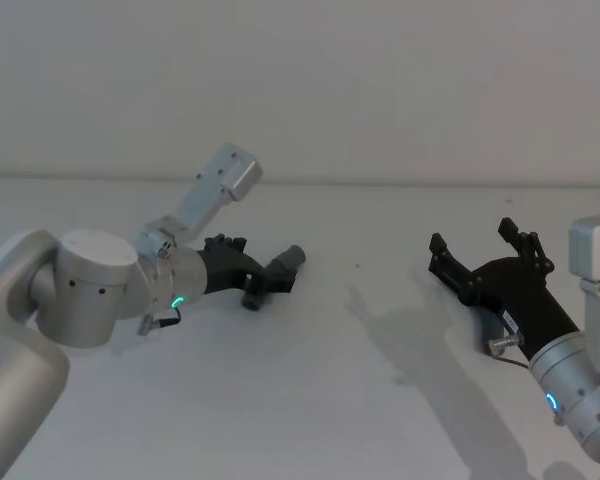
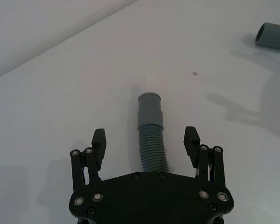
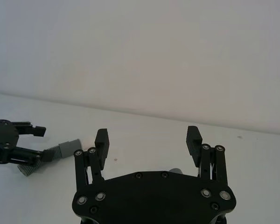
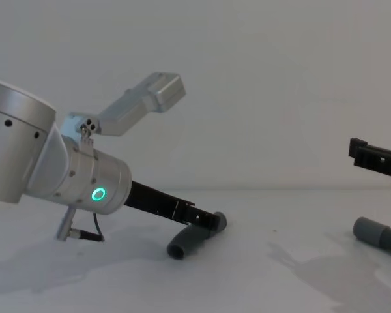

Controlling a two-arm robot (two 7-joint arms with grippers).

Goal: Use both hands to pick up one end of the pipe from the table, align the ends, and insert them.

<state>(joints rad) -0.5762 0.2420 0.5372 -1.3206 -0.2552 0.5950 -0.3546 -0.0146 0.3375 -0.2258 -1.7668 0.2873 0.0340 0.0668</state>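
Left gripper: fingers were apart.
First hose piece: lay between those fingers, its cuff past the tips.
Right gripper: fingers were apart.
Second hose piece: lay just below it.

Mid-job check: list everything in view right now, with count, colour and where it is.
first pipe piece: one, dark grey ribbed hose with a lighter grey cuff, lying on the table left of centre.
second pipe piece: one, grey, lying on the table at the right.
table: one, plain white, under everything.
left gripper: one, black, low over the table, jaws open either side of the first pipe piece.
right gripper: one, black, jaws open, above the second pipe piece.
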